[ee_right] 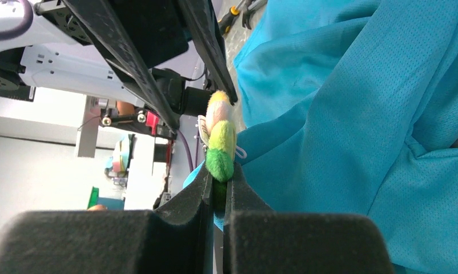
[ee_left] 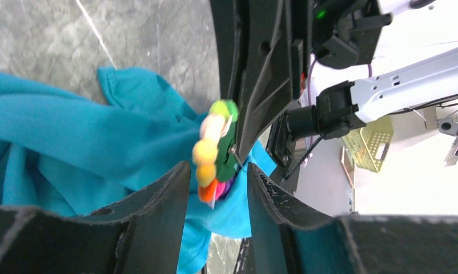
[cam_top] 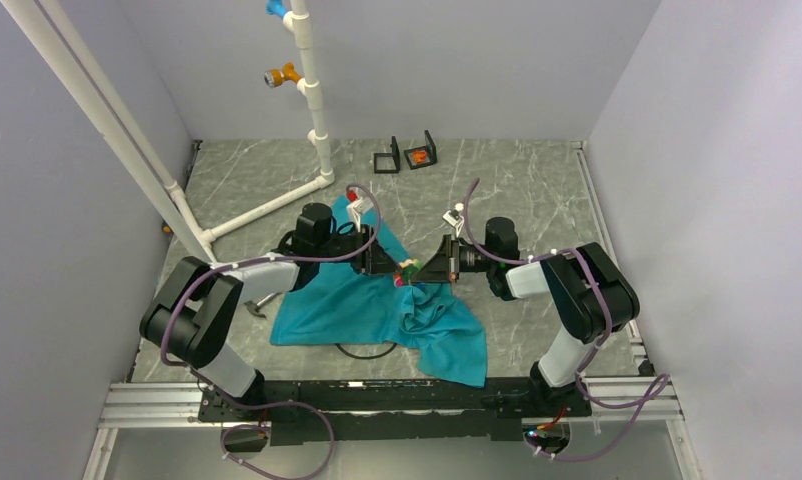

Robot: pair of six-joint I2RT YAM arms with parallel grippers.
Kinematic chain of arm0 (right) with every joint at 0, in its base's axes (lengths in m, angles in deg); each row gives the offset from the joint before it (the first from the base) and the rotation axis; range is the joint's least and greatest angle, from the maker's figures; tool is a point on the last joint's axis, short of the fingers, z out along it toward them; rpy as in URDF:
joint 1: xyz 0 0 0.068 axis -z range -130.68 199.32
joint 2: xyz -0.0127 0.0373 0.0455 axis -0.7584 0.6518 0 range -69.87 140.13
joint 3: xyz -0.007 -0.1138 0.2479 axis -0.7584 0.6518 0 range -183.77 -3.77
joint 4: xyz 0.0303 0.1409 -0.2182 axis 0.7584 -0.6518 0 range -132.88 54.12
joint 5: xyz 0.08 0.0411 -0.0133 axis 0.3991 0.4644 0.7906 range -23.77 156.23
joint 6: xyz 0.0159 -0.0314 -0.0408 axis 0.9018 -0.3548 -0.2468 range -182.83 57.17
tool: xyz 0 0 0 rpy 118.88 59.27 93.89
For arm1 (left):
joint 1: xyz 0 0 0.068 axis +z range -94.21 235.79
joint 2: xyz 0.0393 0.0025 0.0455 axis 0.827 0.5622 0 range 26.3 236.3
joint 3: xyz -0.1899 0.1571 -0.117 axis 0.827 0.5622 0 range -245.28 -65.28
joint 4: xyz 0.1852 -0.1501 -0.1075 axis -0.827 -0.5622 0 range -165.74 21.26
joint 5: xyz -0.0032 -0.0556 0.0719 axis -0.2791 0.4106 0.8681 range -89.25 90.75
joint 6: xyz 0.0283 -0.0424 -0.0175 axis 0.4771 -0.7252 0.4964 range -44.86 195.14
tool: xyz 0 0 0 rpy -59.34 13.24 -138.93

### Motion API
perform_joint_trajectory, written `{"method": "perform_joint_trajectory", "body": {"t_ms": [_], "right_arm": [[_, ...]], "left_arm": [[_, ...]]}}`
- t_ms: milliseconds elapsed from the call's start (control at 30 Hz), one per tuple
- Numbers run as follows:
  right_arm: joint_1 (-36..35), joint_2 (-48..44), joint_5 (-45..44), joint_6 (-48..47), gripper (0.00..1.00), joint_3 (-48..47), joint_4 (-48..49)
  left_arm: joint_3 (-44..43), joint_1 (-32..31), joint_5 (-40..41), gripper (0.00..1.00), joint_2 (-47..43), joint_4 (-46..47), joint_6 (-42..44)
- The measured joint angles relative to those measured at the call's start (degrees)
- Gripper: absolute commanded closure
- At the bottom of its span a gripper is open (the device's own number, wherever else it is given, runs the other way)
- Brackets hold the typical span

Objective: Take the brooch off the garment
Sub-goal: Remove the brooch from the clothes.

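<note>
The teal garment (cam_top: 357,305) lies crumpled on the table between my arms, with a fold lifted up. The brooch (cam_top: 408,271), a row of small pompoms in green, yellow, orange and pink, sits at the top of that fold. My right gripper (ee_right: 218,174) is shut on the green end of the brooch (ee_right: 220,142), with the garment (ee_right: 358,114) beside it. My left gripper (ee_left: 218,171) is open, its fingers standing on either side of the orange-pink end of the brooch (ee_left: 214,151) and apart from it. The garment (ee_left: 72,131) hangs behind. In the top view the left gripper (cam_top: 392,265) and the right gripper (cam_top: 424,270) face each other.
A white pipe frame (cam_top: 312,90) with coloured pegs stands at the back left. Two small black stands (cam_top: 387,160) (cam_top: 420,153) are at the back. A black cable loop (cam_top: 367,350) shows at the shirt's near edge. A hand tool (cam_top: 254,308) lies left of the shirt.
</note>
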Motion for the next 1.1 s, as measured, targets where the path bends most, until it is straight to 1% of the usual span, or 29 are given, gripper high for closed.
{"method": "perform_joint_trajectory", "body": {"t_ms": [133, 300, 500, 767, 833, 1000, 1100], "right_arm": [[0.0, 0.0, -0.9, 0.8, 1.0, 0.0, 0.3], [0.0, 0.0, -1.5, 0.9, 1.0, 0.0, 0.3], [0.3, -0.1, -1.2, 0.9, 1.0, 0.0, 0.1], [0.3, -0.9, -1.2, 0.8, 1.0, 0.0, 0.2], [0.3, -0.9, -1.3, 0.8, 1.0, 0.0, 0.4], [0.3, -0.9, -1.2, 0.9, 1.0, 0.0, 0.5], [0.4, -1.0, -1.2, 0.7, 1.0, 0.2, 0.9]], "left_arm": [[0.0, -0.5, -0.1, 0.54, 0.0, -4.7, 1.2], [-0.7, -2.4, -0.1, 0.54, 0.0, -7.2, 1.4], [-2.1, -3.5, 0.6, 0.57, 1.1, -8.0, 1.4], [-3.5, -4.8, 0.9, 0.55, 2.8, -8.0, 1.0], [-3.9, -4.9, 1.0, 0.58, 3.1, -8.0, 0.9], [-4.2, -5.2, 1.5, 0.71, 3.5, -8.4, 1.1], [-4.2, -5.2, 1.4, 0.75, 3.5, -8.6, 1.1]]}}
